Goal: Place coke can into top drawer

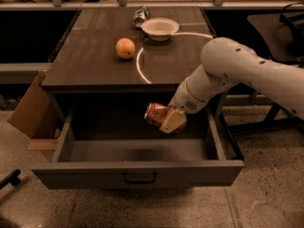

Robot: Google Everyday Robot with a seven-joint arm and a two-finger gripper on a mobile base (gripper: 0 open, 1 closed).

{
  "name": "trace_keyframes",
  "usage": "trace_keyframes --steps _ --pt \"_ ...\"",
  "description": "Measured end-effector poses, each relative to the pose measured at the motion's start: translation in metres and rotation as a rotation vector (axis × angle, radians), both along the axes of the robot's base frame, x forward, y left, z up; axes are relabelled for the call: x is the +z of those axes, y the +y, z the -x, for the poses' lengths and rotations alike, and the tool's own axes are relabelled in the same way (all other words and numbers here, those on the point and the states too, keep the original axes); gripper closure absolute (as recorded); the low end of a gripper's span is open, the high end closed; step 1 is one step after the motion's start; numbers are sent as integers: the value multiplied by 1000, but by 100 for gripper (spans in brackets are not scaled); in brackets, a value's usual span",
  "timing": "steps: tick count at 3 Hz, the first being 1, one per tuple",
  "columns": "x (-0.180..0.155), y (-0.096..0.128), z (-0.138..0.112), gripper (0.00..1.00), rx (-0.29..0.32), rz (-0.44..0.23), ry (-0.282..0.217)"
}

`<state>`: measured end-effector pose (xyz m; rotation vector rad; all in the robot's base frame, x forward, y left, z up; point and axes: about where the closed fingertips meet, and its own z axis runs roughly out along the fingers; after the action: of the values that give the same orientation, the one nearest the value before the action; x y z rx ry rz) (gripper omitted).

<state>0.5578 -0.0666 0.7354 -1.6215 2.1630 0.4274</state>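
The red coke can (155,114) lies tilted on its side in my gripper (167,120), held in the air over the middle of the open top drawer (142,151). The gripper is shut on the can, with one tan finger (173,121) across its front. The white arm comes in from the right, over the drawer's right wall. The drawer is pulled out under the cabinet top, its grey floor bare, its front panel carrying a small dark handle (140,177).
On the dark cabinet top (95,61) sit an orange (125,48), a white bowl (160,28) and a green-and-silver can (140,14) lying behind it. A cardboard piece (29,109) leans at the drawer's left. A dark table stands at the right.
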Motion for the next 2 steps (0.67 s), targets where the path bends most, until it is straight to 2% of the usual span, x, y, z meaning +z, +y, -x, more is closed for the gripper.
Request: trace_keyframes --steps 2 --pt "-38 -4 -8 100 -74 33 30"
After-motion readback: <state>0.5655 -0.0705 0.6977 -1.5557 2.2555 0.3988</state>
